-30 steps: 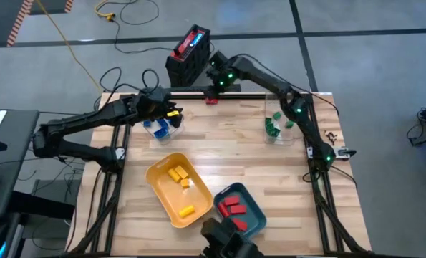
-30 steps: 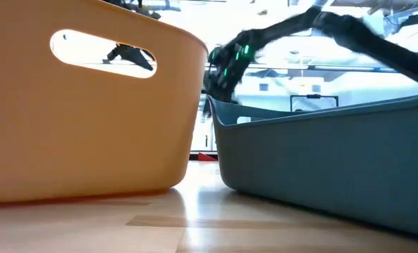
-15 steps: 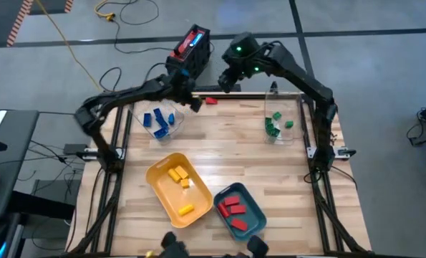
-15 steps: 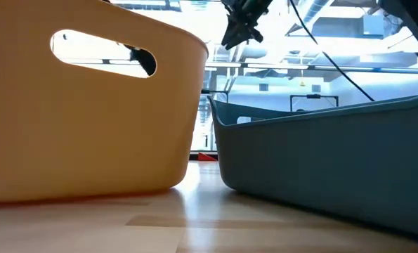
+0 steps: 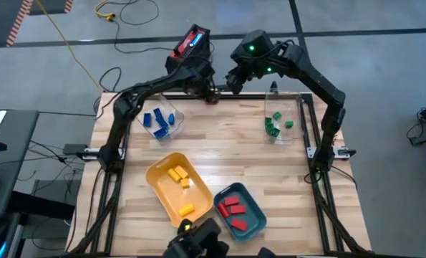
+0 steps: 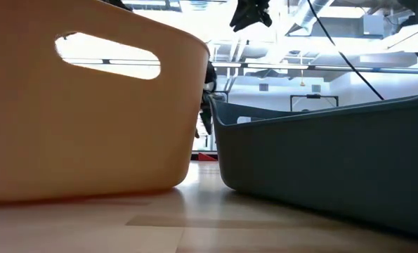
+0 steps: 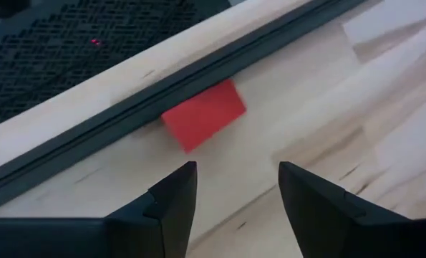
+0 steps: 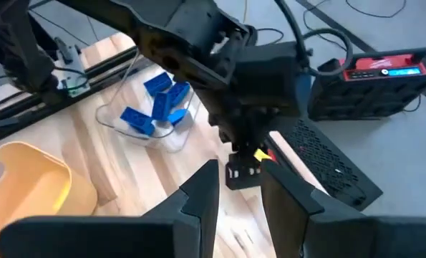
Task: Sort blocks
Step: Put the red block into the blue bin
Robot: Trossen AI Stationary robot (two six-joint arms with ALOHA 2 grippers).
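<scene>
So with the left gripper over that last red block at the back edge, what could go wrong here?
1. The red block lies against the dark rail at the table's far edge, so a finger of the open left gripper may hit the rail or push the block under it.
2. The right gripper hovers close by the left arm, so the two arms could collide.

Red block (image 7: 203, 115) on pale wood table (image 5: 227, 154); blue blocks (image 5: 158, 120), green blocks (image 5: 276, 125); yellow tray (image 5: 159, 174), teal tray (image 5: 250, 198).
</scene>
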